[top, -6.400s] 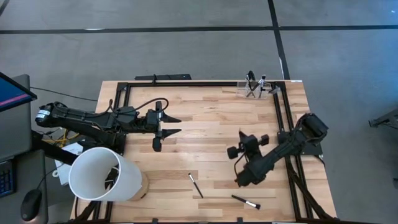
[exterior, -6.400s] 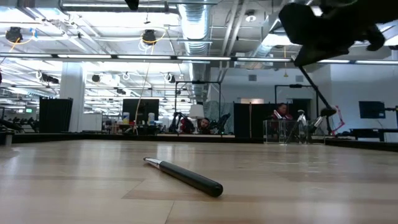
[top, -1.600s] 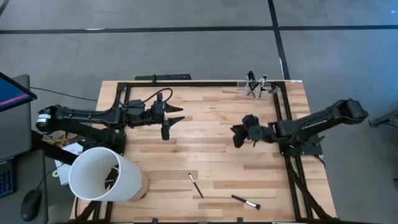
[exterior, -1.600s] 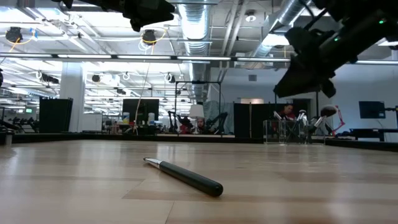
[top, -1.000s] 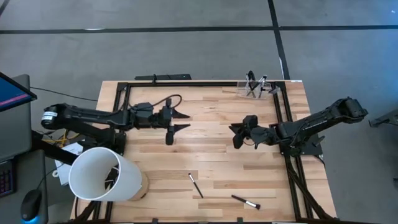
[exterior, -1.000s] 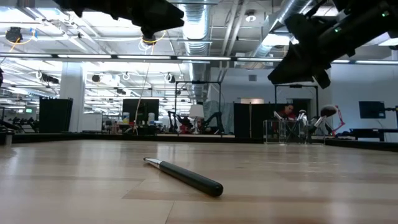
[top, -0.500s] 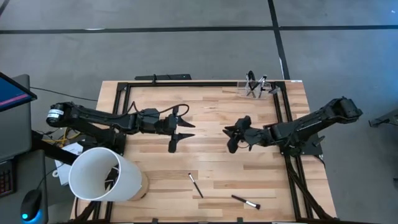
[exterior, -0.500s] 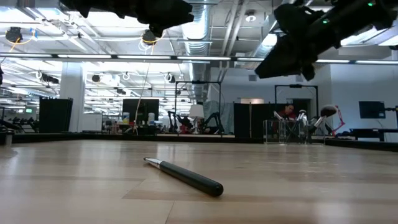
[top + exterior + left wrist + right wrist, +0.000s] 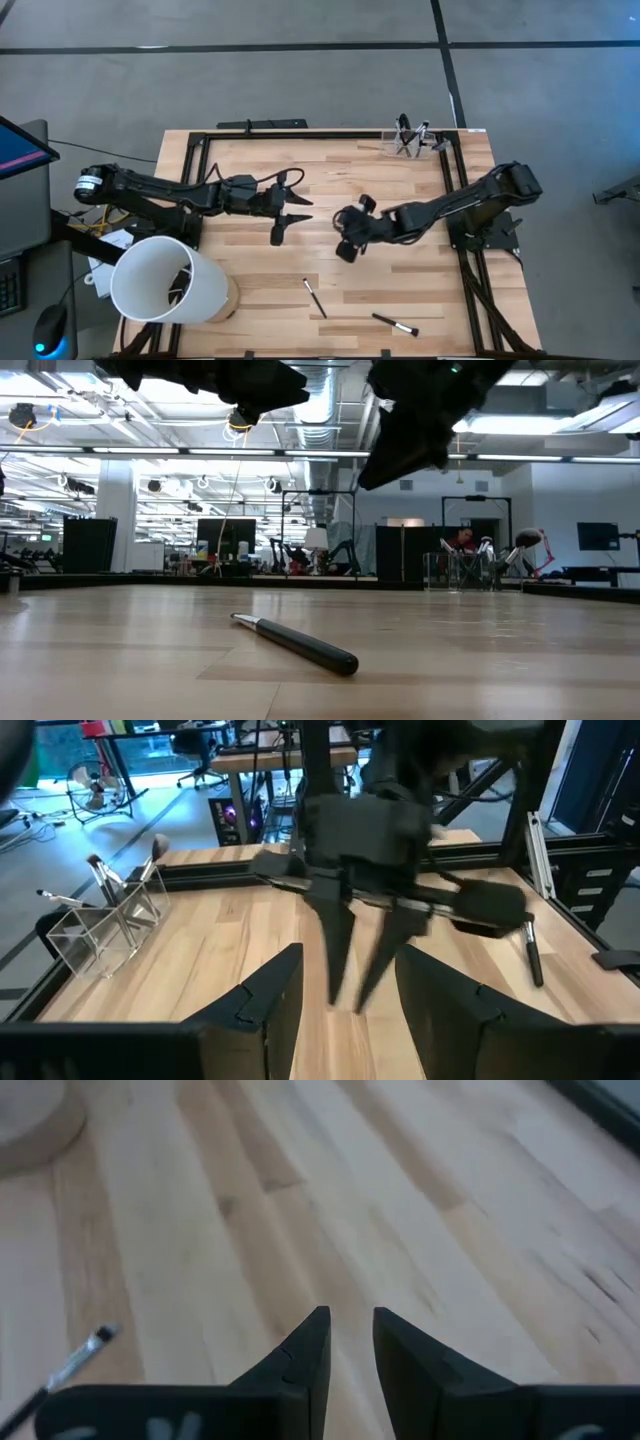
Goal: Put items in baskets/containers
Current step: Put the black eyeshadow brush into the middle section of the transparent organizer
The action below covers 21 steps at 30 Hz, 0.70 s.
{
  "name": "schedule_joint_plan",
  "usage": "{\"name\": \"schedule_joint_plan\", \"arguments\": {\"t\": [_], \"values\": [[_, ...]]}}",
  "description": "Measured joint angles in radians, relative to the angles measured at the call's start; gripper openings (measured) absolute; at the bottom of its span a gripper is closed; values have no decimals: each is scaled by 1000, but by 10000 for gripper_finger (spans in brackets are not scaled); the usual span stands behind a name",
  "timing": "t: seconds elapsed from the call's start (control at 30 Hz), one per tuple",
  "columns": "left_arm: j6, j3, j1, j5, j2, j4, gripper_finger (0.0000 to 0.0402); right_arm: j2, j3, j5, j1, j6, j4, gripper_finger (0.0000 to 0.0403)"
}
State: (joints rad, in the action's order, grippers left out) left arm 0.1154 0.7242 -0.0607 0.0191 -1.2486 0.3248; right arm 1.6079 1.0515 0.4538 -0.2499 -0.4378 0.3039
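Below, brush (image 9: 315,298) lying well clear of right fingers (image 9: 305,1355)

Pale matt wood table (image 9: 330,170); clear plastic holder (image 9: 412,143).

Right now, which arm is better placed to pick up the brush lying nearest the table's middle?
Probably the right: its gripper hangs empty, fingers apart, closer to that brush than the left gripper.

The left gripper (image 9: 345,995) has its fingers spread above the wooden table (image 9: 200,970). The other arm's gripper (image 9: 362,955) faces it, fingers parted. A clear holder (image 9: 100,925) with brushes (image 9: 110,885) stands nearby; two brushes lie apart.
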Motion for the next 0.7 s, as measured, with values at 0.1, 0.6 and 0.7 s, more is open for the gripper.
{"name": "schedule_joint_plan", "arguments": {"t": [0.1,0.6,0.7], "values": [[0,-1,0,19,11,-2,158,53,65,-13,-12,28,19,70],[-46,-2,-1,44,141,-66,158,337,399,-42,-85,35,89,70],[-46,-2,-4,44,152,-71,158,390,471,-39,-96,-12,144,70]]}}
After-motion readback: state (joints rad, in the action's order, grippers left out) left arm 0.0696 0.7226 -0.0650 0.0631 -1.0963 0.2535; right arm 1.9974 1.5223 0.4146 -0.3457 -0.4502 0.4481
